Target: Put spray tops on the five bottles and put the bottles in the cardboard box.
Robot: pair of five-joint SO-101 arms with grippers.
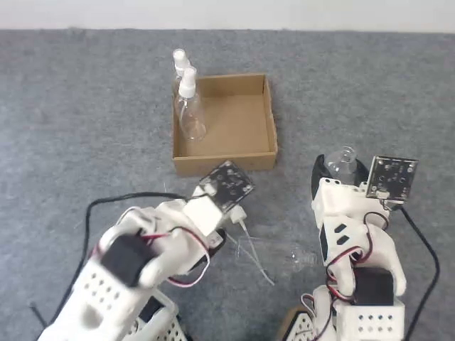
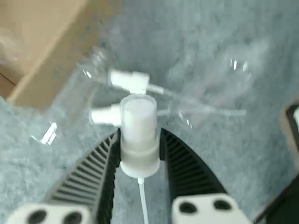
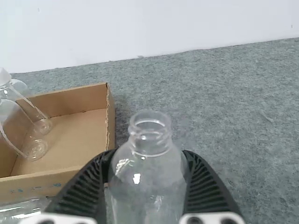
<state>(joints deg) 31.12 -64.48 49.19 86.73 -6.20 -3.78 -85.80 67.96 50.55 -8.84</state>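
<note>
Everywhere underneath, grey felted tabletop (image 1: 85,106), bounded past the cardboard box (image 1: 224,163) by a plain white wall (image 1: 227,13). Inside the box, against its left wall, two capped bottles (image 1: 190,117), clear with white spray heads, leaning together. In front of the box, left pincer (image 2: 138,135) closed tight on a white spray top (image 2: 138,116), nozzle pointing sideways, thin dip tube trailing from its base. Just past that, toward the box's front corner, two loose spray tops (image 2: 131,80) lying among see-through loose bottles (image 2: 219,79), flat on the tabletop and hard to count. Off the box's front-right corner, right pincer (image 3: 148,156) clamped round the shoulders of an upright open bottle (image 3: 149,135): clear plastic, threaded neck, mouth bare, nothing fitted on it.
</note>
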